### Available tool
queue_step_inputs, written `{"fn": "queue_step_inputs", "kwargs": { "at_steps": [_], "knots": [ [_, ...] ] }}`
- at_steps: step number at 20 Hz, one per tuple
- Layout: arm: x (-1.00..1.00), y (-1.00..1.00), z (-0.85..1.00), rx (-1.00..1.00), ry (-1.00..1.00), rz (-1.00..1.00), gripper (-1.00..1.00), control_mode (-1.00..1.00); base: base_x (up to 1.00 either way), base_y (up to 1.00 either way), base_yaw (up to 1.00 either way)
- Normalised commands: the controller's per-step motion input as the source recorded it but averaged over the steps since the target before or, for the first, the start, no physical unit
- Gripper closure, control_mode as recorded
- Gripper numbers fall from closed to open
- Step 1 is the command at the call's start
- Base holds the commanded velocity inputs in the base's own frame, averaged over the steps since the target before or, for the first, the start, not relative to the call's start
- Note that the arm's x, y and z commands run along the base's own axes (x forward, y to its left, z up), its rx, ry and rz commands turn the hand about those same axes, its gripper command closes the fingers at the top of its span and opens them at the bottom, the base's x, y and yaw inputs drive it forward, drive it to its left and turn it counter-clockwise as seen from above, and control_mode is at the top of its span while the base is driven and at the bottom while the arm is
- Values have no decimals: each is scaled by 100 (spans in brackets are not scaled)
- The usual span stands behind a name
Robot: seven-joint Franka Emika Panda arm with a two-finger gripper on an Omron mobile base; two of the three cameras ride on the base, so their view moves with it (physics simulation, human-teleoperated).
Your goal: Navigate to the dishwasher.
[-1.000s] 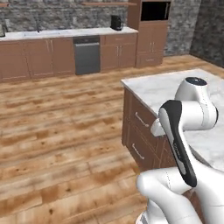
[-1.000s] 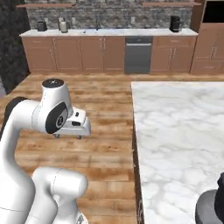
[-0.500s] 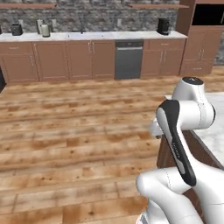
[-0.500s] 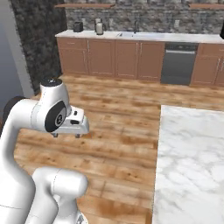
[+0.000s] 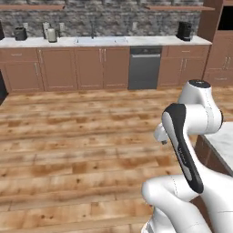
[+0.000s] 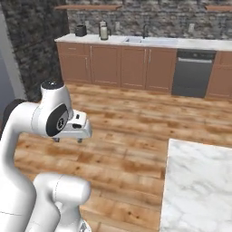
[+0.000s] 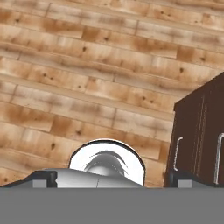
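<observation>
Swung left since a moment ago, now facing dishwasher (image 5: 144, 68) across wood floor (image 5: 73, 145); gripper (image 6: 68, 139) tucked, grip state unclear.

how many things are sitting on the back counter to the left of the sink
3 in the left base view: a dark appliance nearest the left edge and two pale canisters just to its right. More may lie beyond the frame.

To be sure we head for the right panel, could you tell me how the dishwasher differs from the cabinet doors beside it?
The dishwasher is dark grey; the cabinet doors are brown wood. Its silver handle runs horizontally near the top, while theirs are thin and vertical. It has a black strip on top; they have none. Both stand flush under the same pale counter.
</observation>
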Motion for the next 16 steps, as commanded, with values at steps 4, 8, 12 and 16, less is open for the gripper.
{"fn": "queue_step_inputs", "kwargs": {
  "at_steps": [4,8,12,16],
  "knots": [
    [0,0,0,0,0,0,-100,100,100,0,4],
    [0,0,0,0,0,0,-100,100,100,0,2],
    [0,0,0,0,0,0,-100,100,100,0,2],
    [0,0,0,0,0,0,-100,100,100,-2,0]
  ]
}}
